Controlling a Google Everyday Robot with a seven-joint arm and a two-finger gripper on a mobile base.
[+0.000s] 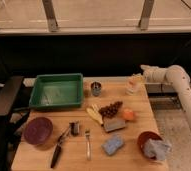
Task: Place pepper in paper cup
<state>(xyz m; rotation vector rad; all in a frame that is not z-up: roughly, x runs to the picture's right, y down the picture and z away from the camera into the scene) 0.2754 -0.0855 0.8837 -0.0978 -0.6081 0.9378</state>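
The off-white paper cup (132,89) stands near the table's far right edge. The red-orange pepper (136,79) stands in it, its top no longer sticking out above the rim. My gripper (145,71) is at the end of the white arm that reaches in from the right. It sits just above and to the right of the cup, close to the pepper's top. I cannot tell whether it still touches the pepper.
A green tray (56,76) sits at the back left, with a dark metal cup (95,89) beside it. Mid-table are grapes (110,108), a yellow banana piece (94,115), an orange fruit (128,114) and two sponges. A reddish-brown bowl (143,139) is at the front right and a purple plate (38,131) at the front left.
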